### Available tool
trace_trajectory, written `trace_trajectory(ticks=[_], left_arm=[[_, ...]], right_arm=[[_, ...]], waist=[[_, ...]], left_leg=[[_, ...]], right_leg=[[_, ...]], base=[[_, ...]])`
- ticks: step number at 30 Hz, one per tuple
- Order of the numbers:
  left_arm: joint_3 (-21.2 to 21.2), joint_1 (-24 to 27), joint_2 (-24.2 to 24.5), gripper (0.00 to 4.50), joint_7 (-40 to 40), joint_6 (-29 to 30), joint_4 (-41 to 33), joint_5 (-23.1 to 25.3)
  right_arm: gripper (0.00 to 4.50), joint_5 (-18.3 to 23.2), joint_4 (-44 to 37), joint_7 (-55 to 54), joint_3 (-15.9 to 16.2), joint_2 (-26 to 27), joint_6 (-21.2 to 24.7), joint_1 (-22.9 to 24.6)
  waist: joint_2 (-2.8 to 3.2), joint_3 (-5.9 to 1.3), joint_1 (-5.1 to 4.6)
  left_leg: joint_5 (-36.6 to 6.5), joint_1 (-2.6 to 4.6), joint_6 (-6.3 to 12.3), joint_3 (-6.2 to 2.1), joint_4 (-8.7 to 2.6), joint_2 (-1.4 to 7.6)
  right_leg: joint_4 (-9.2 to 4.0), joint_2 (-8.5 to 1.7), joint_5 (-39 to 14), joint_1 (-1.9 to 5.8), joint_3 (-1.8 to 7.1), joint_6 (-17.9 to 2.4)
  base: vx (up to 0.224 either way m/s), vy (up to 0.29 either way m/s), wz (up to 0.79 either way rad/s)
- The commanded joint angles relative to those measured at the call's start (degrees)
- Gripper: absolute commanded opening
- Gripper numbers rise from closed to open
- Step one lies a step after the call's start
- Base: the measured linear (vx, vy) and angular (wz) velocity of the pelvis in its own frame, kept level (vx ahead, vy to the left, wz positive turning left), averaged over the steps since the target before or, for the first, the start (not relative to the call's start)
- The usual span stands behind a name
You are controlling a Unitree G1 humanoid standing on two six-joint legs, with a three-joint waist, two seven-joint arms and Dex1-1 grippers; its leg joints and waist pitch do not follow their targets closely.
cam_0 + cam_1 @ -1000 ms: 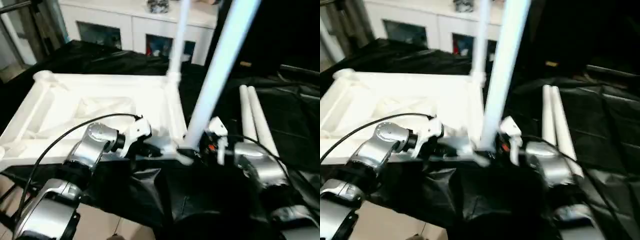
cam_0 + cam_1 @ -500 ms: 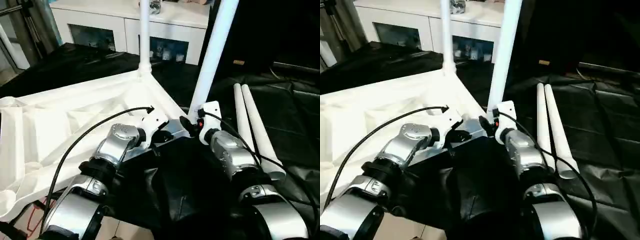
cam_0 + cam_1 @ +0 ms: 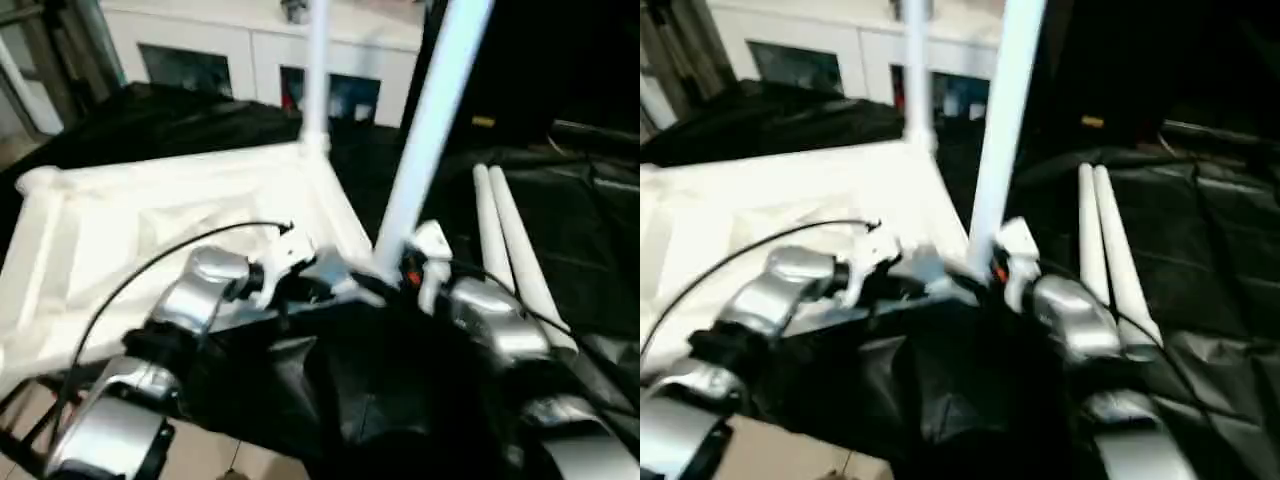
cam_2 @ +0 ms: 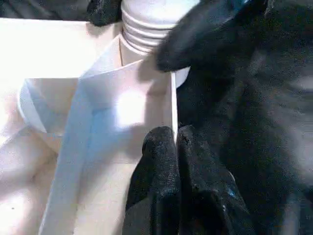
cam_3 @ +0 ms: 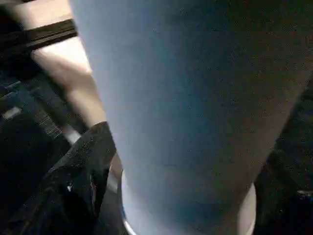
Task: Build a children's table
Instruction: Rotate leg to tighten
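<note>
1. The white plastic rectangular tabletop (image 3: 170, 215) lies upside down on the black-draped work table (image 3: 580, 250), ribbed underside up, so its rounded corner sockets face upward to take legs.
2. One long white tube leg (image 3: 316, 75) stands upright in the far corner socket, and appears seated.
3. A second white tube leg (image 3: 430, 120) rises from the near corner socket (image 4: 146, 29), leaning slightly; judged from this, it is the step in hand.
4. The left gripper (image 4: 168, 147) has its black fingers pressed together on the thin wall of the tabletop by that socket, apparently steadying the top.
5. The right gripper (image 3: 405, 270) sits at the base of the near leg; whether its claw clamps or frees the tube cannot be told.
6. Two more white tube legs (image 3: 510, 250) lie side by side on the cloth, waiting on the right.
</note>
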Motion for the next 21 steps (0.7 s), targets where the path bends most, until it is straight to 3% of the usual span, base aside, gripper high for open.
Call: trace_trajectory(ticks=[1,5,9,15,18,20,21], left_arm=[[-1.0,-0.9,-0.9,0.00,-1.4,-2.0,-0.6,-0.5],[-0.8,-1.6,0.3,0.00,-2.7,-3.1,1.4,-0.2],[-0.8,-2.2,0.4,0.00,-3.1,-3.7,2.5,-0.3],[-0.9,-2.2,0.1,0.00,-3.0,-3.8,2.3,-0.5],[-0.2,-2.1,-0.6,0.00,-1.1,-3.2,2.0,-0.5],[0.8,-2.4,-2.0,0.00,4.0,-1.4,2.1,0.1],[1.0,-2.7,-2.6,0.00,5.6,-0.7,2.2,0.3]], right_arm=[[3.71,1.2,-3.2,6.8,3.9,0.0,2.7,1.1],[3.36,1.5,-6.8,12.8,6.2,-2.6,6.0,2.9],[2.97,1.4,-8.2,14.2,7.0,-3.1,7.2,3.4],[2.76,0.9,-8.4,12.0,6.8,-2.0,7.8,3.2],[2.74,-0.6,-6.0,5.7,5.5,-0.3,7.7,2.2],[2.74,-3.6,0.3,-7.8,2.9,2.7,6.8,-0.6],[2.73,-4.3,2.5,-12.2,2.1,3.6,6.5,-1.7]], waist=[[-0.20,-3.30,0.10],[-0.43,-3.23,0.80],[-0.45,-3.38,0.98],[-0.52,-3.41,0.93],[-0.60,-3.29,0.72],[-1.11,-3.11,0.18],[-0.79,-3.00,-0.32]], left_leg=[[-10.7,0.18,4.71,0.41,-3.22,1.39],[-10.5,0.29,3.97,0.41,-3.22,1.34],[-9.2,0.18,3.77,0.40,-3.16,1.30],[-9.2,0.17,3.45,0.38,-3.14,1.26],[-9.5,0.12,3.04,0.33,-3.25,1.22],[-11.1,0.17,1.83,0.22,-3.48,1.11],[-12.3,0.09,0.19,-0.13,-3.81,1.03]], right_leg=[[-3.97,-3.66,-8.4,3.30,2.07,-14.1],[-4.29,-3.71,-11.5,3.14,2.19,-12.5],[-3.98,-3.78,-9.6,3.04,2.17,-12.6],[-4.00,-3.83,-9.8,3.04,2.14,-12.6],[-4.10,-3.89,-11.2,2.93,2.16,-12.2],[-4.43,-4.03,-15.4,2.71,2.15,-11.3],[-4.56,-4.13,-19.6,2.71,1.99,-10.3]], base=[[0.000,0.000,0.00],[0.000,0.000,0.00],[0.000,0.000,0.00],[0.000,0.000,0.00],[0.000,0.000,0.00],[0.000,0.000,0.00],[0.000,0.000,0.00]])
